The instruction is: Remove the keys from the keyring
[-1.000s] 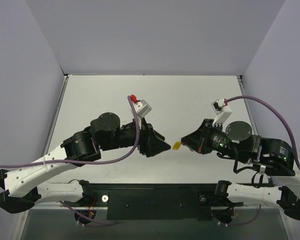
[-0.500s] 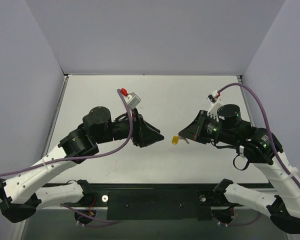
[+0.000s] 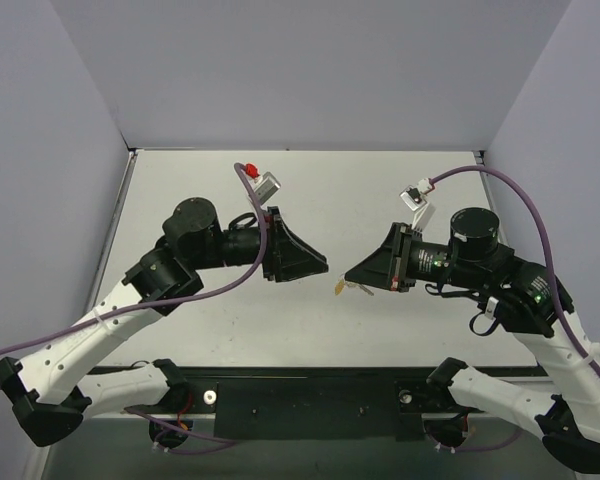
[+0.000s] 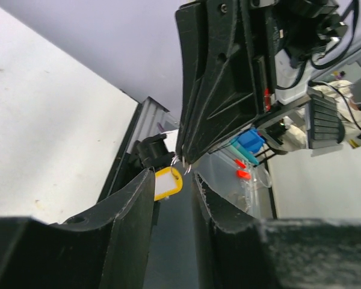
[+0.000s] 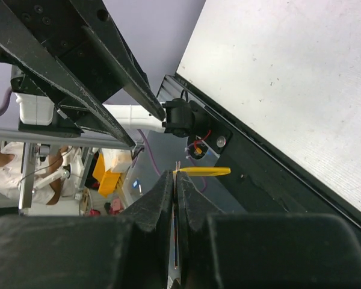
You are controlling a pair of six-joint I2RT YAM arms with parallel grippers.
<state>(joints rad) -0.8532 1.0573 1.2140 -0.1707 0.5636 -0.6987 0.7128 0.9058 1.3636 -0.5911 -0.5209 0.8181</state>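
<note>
Above the table [image 3: 380, 190], the clenched right gripper [image 3: 347, 280] pinches the keyring [image 3: 338, 287], its long axis seemingly hanging tableward; the left gripper [image 3: 325, 268] gapes just beside.

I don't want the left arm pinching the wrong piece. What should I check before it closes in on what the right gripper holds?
1. Right gripper shut on the keyring: ok.
2. Left gripper jaws apart, ready to close: ok.
3. Keyring in line with the left gripper's gap, seen from the left wrist: ok.
4. Key located for the pinch: ok; a silver key shows beside the yellow tag in the top external view.
5. Keyring held up off the table: ok.
</note>
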